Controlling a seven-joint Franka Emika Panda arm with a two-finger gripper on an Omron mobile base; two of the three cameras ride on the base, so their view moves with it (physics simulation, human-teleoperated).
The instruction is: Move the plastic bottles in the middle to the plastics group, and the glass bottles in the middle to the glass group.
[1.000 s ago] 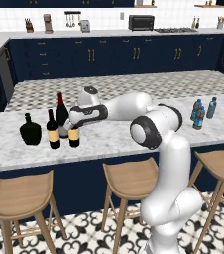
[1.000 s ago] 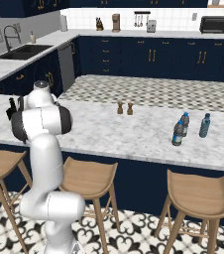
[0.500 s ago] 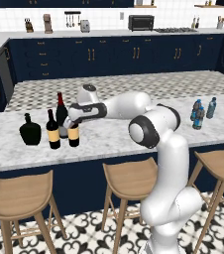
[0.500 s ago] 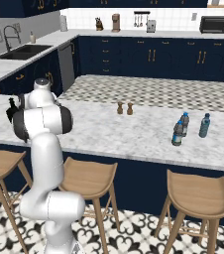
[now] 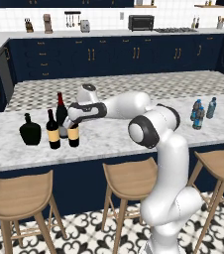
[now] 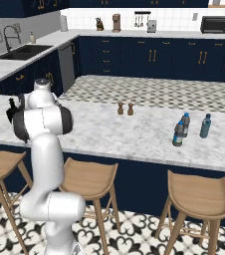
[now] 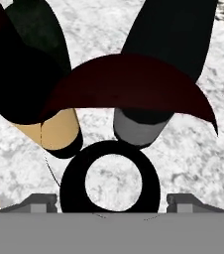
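Standing nearest are three wooden stools (image 5: 129,179) on a patterned tile floor, tucked against a navy island with a white marble counter (image 5: 114,136).

On the left of that counter four glass bottles cluster close together: a squat black flask (image 5: 30,131), a red-capped wine bottle with tan label (image 5: 53,131) just right of it, a wine bottle with yellow label (image 5: 73,135) beside that, and a taller red-capped bottle with grey label (image 5: 61,113) just behind.

The gripper (image 5: 74,121) hangs over the yellow-labelled bottle; in the hand view its fingertips (image 7: 40,201) sit either side of the bottle's round top with a sliver of marble between, so the jaws are parted and not clamping.

Well apart, on the right, stand three small blue water bottles (image 5: 200,118), near one another.

Further back on the island are two small shakers (image 6: 125,108).

Beyond runs a wall of navy cabinets with a sink (image 6: 22,50) on the left and a toaster oven (image 5: 141,22) on the far counter
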